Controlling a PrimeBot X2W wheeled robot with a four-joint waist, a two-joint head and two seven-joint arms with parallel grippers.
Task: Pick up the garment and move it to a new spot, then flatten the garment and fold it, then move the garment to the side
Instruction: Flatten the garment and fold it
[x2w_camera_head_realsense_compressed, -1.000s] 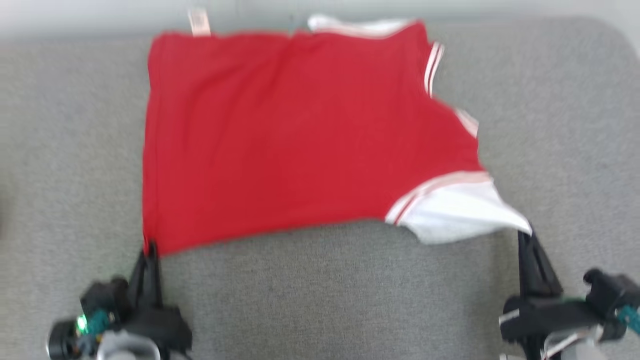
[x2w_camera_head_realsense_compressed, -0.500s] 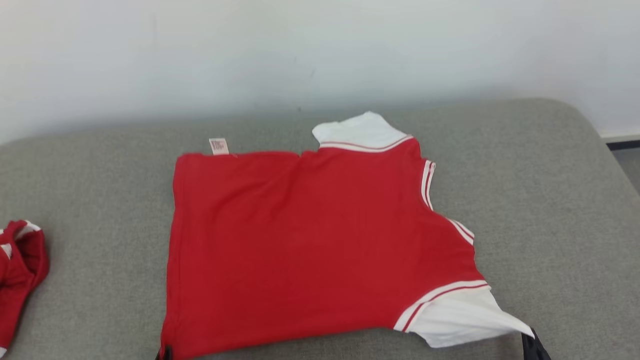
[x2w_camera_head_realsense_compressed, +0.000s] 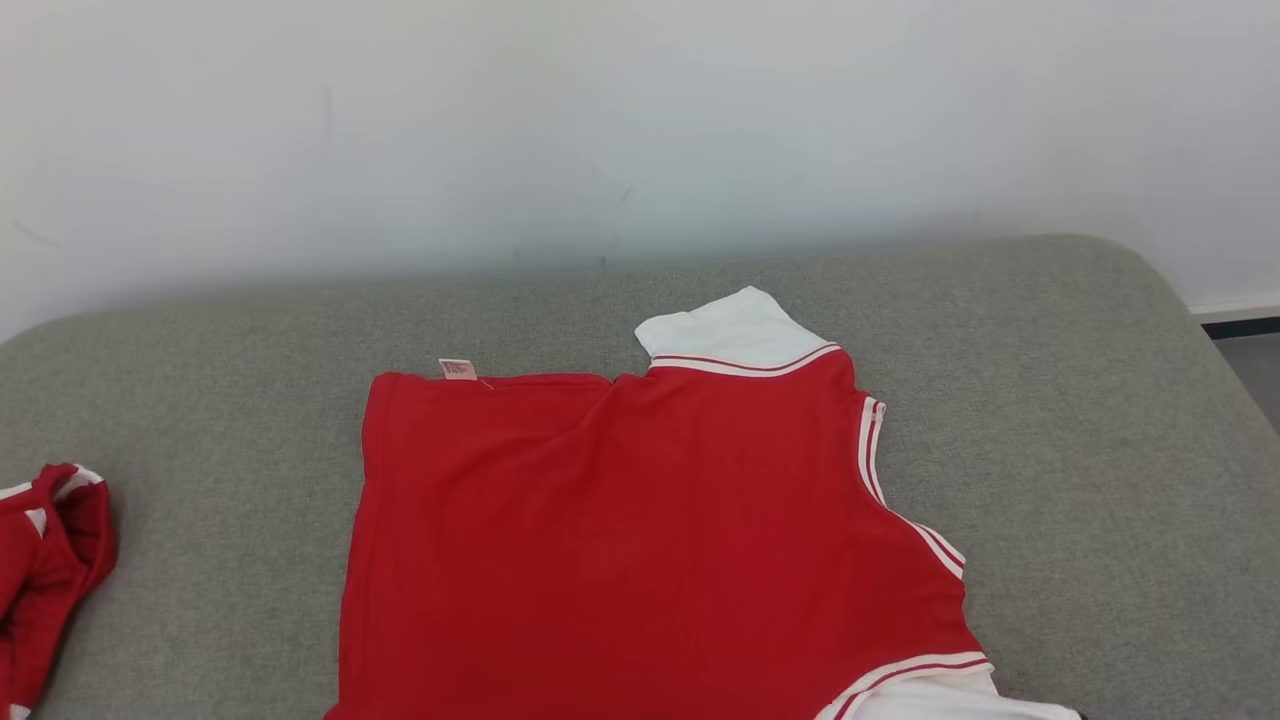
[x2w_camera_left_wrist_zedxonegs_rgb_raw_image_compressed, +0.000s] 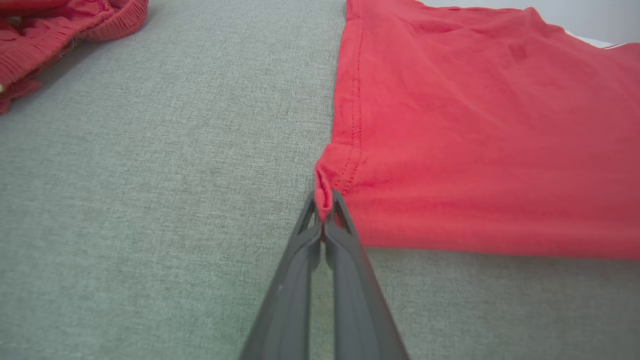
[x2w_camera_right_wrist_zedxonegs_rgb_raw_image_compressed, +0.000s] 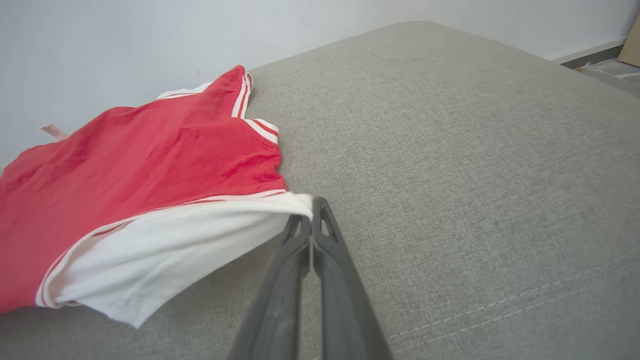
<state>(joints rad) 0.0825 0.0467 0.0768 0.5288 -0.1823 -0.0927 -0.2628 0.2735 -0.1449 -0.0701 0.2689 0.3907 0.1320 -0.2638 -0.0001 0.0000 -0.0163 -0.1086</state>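
Grey upholstery covers the padded surface (x2w_camera_head_realsense_compressed: 1100, 420), which backs onto a plain pale wall (x2w_camera_head_realsense_compressed: 640, 120). The garment (x2w_camera_head_realsense_compressed: 640, 540), a red shirt with white striped trim, lies spread across the middle of the pad with its hem toward the robot's left and its neckline toward the right. A second red garment (x2w_camera_head_realsense_compressed: 50, 560) lies bunched at the left edge, well apart from it.

**Hazards**
- Shallow grip. The left fingers (x2w_camera_left_wrist_zedxonegs_rgb_raw_image_compressed: 306, 245) are clamped together on a small pucker of the hem corner. The right fingers (x2w_camera_right_wrist_zedxonegs_rgb_raw_image_compressed: 292, 250) are pressed together on the very tip of the near white sleeve (x2w_camera_right_wrist_zedxonegs_rgb_raw_image_compressed: 165, 250). Either pinch holds little cloth, so a sharp pull would likely strip it free.
- Uneven tension. The sleeve is drawn taut and lifted off the pad while the body lies slack. Pulling harder on one side would probably skew the shirt instead of flattening it.
- Residual creases. Soft ripples run across the cloth near the far sleeve (x2w_camera_head_realsense_compressed: 735, 330). Folding over them would set them in.
- Neighbouring item. A sideways move to the left risks dragging into the bunched garment.

**Arm pose**
Both pairs of fingers lie low, almost parallel to the pad, and point away from the robot toward the wall. They are well apart, one at each near corner of the shirt. This judges as the flattening step, with folding not yet begun.
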